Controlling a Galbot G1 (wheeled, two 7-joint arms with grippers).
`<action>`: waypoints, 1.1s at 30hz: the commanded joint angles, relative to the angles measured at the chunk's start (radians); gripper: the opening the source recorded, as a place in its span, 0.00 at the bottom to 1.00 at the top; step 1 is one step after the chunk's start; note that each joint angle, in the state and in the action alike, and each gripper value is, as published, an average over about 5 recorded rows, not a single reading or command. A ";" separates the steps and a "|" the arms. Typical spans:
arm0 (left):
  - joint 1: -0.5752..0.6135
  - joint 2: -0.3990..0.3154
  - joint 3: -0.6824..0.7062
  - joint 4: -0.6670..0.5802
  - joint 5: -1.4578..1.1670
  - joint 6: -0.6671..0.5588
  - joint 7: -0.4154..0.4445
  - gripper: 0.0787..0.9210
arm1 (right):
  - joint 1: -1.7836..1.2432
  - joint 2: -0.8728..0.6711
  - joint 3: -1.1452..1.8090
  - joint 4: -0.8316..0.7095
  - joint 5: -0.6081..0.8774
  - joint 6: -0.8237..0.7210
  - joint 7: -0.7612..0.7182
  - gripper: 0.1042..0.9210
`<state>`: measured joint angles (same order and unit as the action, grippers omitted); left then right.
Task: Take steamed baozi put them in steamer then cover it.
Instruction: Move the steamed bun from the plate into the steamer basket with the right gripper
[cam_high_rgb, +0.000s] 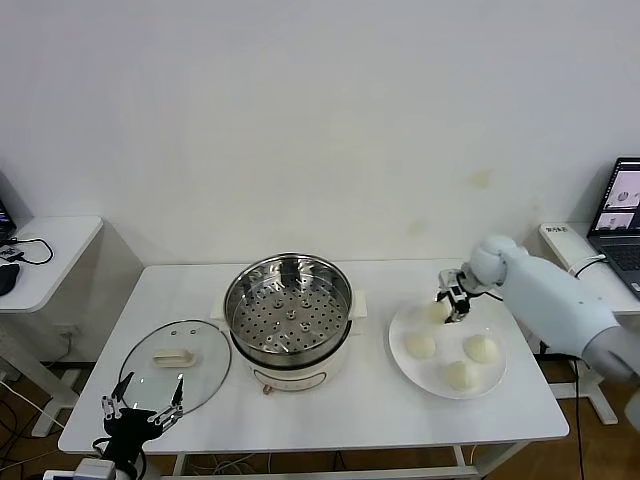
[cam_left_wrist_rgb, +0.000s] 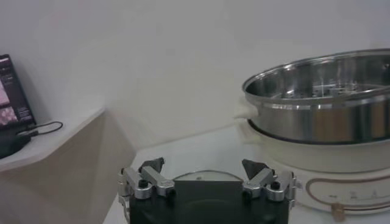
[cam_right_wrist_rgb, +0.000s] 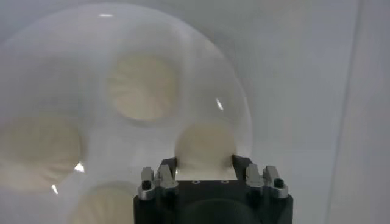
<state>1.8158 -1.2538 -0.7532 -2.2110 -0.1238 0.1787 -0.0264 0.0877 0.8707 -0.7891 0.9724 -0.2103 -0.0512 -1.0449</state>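
From the head camera you see one steamer (cam_high_rgb: 288, 310) in the middle of the white table (cam_high_rgb: 340, 415), its perforated tray bare, with one glass cover (cam_high_rgb: 176, 363) lying flat just to its left, handle up. To the steamer's right sits one white plate (cam_high_rgb: 402, 366) carrying four steamed baozi: three lie free (cam_high_rgb: 420, 346) (cam_high_rgb: 481, 348) (cam_high_rgb: 459, 375), and the fourth (cam_high_rgb: 437, 311), on the plate's far side, sits between the fingers of your right gripper (cam_high_rgb: 448, 305). Your left gripper (cam_high_rgb: 142, 408) hangs at the table's near edge, just in front of the cover, fingers spread wide and holding nothing. In the left wrist view, that same gripper (cam_left_wrist_rgb: 204, 172) shows both fingers well apart, with the cover's rim (cam_left_wrist_rgb: 201, 175) just beyond them and the steamer (cam_left_wrist_rgb: 323, 103) rising farther off on its cream base. In the right wrist view, you find the right gripper (cam_right_wrist_rgb: 205, 163) closed against one baozi (cam_right_wrist_rgb: 205, 143), a finger pressing each side, while three others (cam_right_wrist_rgb: 143, 85) (cam_right_wrist_rgb: 38, 149) (cam_right_wrist_rgb: 106, 204) rest on the plate (cam_right_wrist_rgb: 225, 79) around it.
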 joint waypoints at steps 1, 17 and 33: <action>0.000 0.005 0.007 -0.009 0.000 0.000 0.000 0.88 | 0.160 -0.114 -0.097 0.187 0.150 -0.029 -0.012 0.59; -0.003 0.031 0.008 -0.016 -0.004 0.002 0.000 0.88 | 0.590 -0.013 -0.397 0.368 0.468 -0.069 0.028 0.60; 0.001 0.039 -0.029 -0.011 -0.020 0.001 0.000 0.88 | 0.505 0.391 -0.462 0.229 0.454 0.056 0.131 0.60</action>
<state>1.8125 -1.2172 -0.7748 -2.2218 -0.1429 0.1772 -0.0266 0.5964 1.0577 -1.2006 1.2613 0.2423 -0.0580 -0.9488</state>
